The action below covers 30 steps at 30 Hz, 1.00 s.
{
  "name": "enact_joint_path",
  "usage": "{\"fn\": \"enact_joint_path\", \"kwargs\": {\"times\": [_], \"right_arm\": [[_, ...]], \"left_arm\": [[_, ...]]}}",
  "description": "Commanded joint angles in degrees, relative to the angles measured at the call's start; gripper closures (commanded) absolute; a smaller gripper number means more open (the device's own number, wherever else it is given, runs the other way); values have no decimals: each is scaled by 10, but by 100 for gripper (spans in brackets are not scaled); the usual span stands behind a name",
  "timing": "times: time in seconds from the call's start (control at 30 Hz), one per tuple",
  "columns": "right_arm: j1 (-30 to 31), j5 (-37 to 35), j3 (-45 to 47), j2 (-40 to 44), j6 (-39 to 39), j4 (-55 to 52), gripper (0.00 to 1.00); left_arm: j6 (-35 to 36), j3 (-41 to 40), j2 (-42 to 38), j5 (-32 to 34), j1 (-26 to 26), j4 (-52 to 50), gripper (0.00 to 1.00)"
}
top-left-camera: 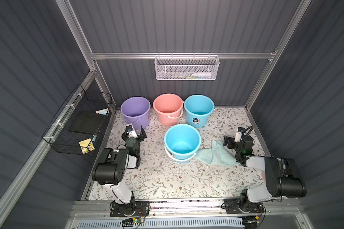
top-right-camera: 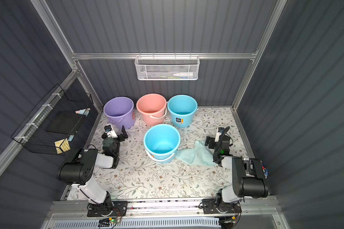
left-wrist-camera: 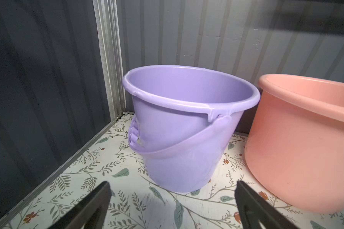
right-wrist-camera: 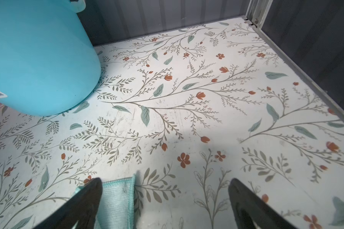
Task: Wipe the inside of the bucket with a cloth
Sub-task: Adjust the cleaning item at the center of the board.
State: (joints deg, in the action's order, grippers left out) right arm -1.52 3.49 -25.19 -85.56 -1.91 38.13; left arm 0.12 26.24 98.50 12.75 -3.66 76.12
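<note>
left arm [top-left-camera: 111, 166]: elbow folded up, forearm pointing forward, low
left tool [top-left-camera: 136, 131]: fingers [left-wrist-camera: 91, 206] spread wide, gripping nothing
right arm [top-left-camera: 276, 174]: elbow folded up, forearm pointing forward, low
right tool [top-left-camera: 233, 136]: fingers [right-wrist-camera: 81, 204] spread wide, gripping nothing

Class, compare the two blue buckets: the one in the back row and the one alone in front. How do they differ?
The front blue bucket stands alone; the back blue bucket ends the row beside the pink bucket. The front one has a white handle lying down; the back one shows a dark label on its side. The cloth lies beside the front one only. Both stand upright and are light blue.
</note>
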Motion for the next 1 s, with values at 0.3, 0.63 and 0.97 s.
{"fn": "enact_joint_path", "kwargs": {"times": [0.3, 0.63, 0.97], "right_arm": [[-2, 6, -12, 1, 7, 1, 1], [-2, 6, -13, 1, 6, 1, 1], [-1, 12, -23, 23, 15, -22, 1]], "left_arm": [[9, 6, -5, -9, -1, 8, 0], [7, 10, -4, -19, 4, 2, 0], [-7, 41, -39, 13, 10, -85, 0]]}}
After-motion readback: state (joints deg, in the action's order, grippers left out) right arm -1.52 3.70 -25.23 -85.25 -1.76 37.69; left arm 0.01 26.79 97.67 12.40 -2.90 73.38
